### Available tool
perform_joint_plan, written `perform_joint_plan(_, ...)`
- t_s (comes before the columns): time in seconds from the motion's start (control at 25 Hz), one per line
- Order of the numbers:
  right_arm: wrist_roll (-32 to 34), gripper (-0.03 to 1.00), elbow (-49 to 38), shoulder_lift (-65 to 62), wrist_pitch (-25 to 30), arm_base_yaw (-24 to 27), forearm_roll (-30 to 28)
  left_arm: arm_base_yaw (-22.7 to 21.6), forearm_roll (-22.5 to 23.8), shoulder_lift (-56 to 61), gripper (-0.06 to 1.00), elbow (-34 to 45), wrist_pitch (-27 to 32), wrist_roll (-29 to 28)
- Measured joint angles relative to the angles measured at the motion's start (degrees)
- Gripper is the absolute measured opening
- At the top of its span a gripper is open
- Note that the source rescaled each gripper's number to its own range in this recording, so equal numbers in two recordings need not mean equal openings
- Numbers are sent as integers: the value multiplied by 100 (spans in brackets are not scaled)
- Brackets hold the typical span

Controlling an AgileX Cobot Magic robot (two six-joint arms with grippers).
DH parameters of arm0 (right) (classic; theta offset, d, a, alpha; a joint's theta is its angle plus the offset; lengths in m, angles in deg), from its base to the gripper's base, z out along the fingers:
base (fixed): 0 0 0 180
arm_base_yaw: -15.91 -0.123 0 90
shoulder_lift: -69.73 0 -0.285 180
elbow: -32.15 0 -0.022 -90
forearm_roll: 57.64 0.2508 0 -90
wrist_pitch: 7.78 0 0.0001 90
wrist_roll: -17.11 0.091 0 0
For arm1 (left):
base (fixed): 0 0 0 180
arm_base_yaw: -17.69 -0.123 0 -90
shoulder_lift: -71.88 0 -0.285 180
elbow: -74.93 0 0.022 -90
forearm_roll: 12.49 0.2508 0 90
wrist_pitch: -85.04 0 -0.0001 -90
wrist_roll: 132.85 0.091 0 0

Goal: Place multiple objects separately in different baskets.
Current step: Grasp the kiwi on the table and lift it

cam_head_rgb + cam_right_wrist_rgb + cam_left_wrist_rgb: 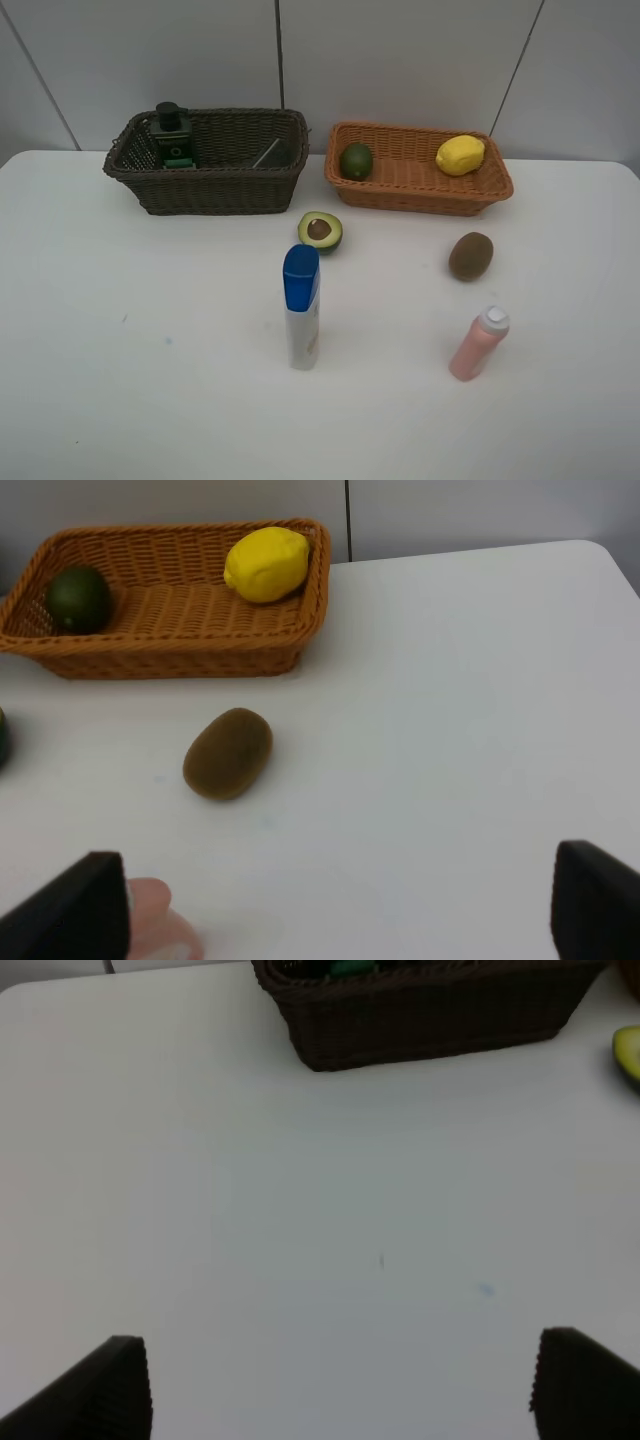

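The dark brown basket (220, 190) holds the dark green pump bottle (173, 135) and the grey-black eraser block (268, 153). In the orange-tan basket (420, 196) lie the green avocado (356, 161) and yellow lemon (460, 155). On the table are the halved avocado (320, 231), brown kiwi (470, 255), blue-capped white bottle (301, 307) and pink bottle (478, 343), both bottles upright. My left gripper (345, 1390) is open over bare table, short of the dark basket (420, 1020). My right gripper (335, 910) is open, empty, short of the kiwi (228, 753), with the pink bottle's top (160, 925) by one finger.
A grey panelled wall rises right behind both baskets. The white table (120, 380) stretches wide in front of the left basket. The table's right corner (590, 555) shows beyond the orange-tan basket (170, 650). Neither arm shows in the exterior high view.
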Motion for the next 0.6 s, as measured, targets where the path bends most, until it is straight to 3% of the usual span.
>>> perform_joint_plan(0.6, 0, 100, 0, 0, 0, 0, 0, 0, -53, 0, 100, 18, -88, -61)
